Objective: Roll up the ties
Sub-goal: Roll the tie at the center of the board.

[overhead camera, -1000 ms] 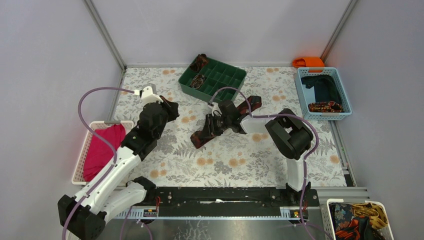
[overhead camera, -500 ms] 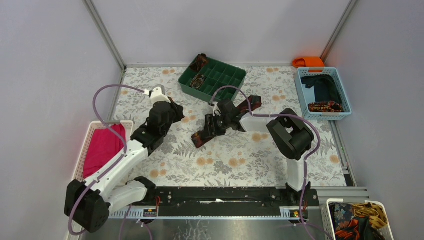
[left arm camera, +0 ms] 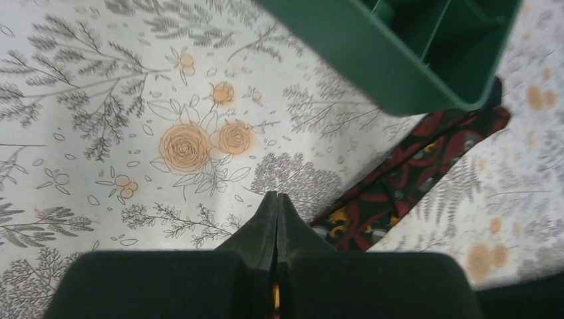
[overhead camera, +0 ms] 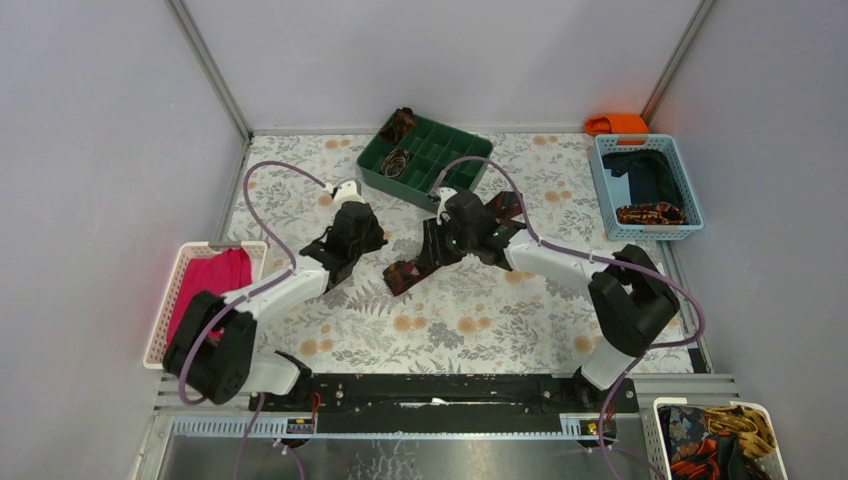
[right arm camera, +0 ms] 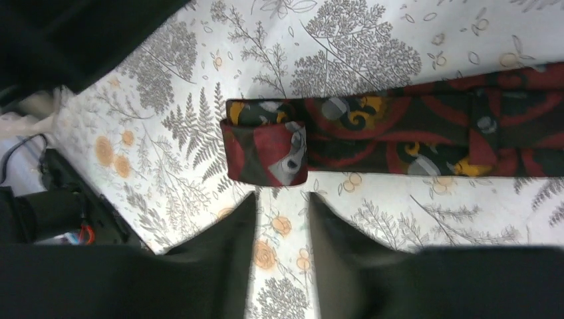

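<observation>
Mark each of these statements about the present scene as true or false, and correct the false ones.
1. The left gripper is shut and holds nothing. True.
2. The right gripper is clamped on the tie. False: its jaws stand open, and the tie's folded end lies just ahead of the fingertips, not gripped.
3. The tie on the table is rolled fully into a coil. False: only one end is folded over. The rest lies flat as a strip.
4. The green tray holds a coiled tie in one compartment. True.
5. The pink cloth lies in the green tray. False: it lies in the white basket at the left edge.
</observation>
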Robot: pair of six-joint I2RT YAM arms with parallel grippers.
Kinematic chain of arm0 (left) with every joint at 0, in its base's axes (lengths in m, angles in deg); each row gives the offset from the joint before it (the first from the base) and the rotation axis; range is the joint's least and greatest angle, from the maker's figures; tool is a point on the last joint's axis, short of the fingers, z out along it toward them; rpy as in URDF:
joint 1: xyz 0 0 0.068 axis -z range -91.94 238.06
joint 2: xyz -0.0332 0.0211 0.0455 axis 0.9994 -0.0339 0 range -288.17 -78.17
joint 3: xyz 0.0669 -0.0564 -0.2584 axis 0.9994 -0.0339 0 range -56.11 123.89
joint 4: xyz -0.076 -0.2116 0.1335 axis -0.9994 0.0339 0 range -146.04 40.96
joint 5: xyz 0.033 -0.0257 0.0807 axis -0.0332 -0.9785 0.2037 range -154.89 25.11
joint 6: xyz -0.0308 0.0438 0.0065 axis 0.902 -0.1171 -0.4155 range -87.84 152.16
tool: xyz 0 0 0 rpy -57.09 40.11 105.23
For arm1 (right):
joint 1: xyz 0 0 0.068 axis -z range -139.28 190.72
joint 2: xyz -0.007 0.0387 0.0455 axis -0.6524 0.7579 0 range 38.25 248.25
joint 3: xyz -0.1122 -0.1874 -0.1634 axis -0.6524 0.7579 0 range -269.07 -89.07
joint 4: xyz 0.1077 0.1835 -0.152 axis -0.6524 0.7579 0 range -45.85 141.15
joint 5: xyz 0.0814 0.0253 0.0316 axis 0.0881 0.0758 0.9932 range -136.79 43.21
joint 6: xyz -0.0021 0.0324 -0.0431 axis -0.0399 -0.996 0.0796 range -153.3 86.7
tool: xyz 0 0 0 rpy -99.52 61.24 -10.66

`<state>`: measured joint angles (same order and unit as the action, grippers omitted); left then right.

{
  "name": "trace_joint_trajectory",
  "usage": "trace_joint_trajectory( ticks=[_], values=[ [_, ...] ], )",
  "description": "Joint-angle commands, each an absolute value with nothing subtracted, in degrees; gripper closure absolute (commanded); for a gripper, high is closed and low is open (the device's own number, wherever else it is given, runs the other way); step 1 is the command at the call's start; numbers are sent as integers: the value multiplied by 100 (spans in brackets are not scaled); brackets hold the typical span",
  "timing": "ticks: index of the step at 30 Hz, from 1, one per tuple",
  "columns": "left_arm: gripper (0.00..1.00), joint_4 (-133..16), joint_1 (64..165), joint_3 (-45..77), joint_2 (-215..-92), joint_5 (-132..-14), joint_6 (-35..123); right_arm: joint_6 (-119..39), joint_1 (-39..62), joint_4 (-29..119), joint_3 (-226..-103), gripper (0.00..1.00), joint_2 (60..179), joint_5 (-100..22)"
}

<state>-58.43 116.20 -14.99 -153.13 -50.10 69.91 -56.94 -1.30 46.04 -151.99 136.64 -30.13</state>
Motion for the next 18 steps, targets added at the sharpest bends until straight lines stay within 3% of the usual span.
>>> trace_joint_trajectory(
  ticks=[1,5,7,18],
  values=[
    [100,-6361,11576,-1381,-15884,-5238,6800,-5368,-643,5185,-14887,68,13051,-4258],
    [100,-6709,11305,-1446,-16315,-5731,6848,-5310,-1125,5310,-14659,93,13000,-4935],
    [100,-6895,11230,-1563,-16447,-5852,6874,-5317,-1360,5330,-14605,100,13076,-5200],
    [100,-7598,11187,-1864,-17147,-6639,6983,-5630,-1579,4809,-14592,100,14141,-5299]
  ],
)
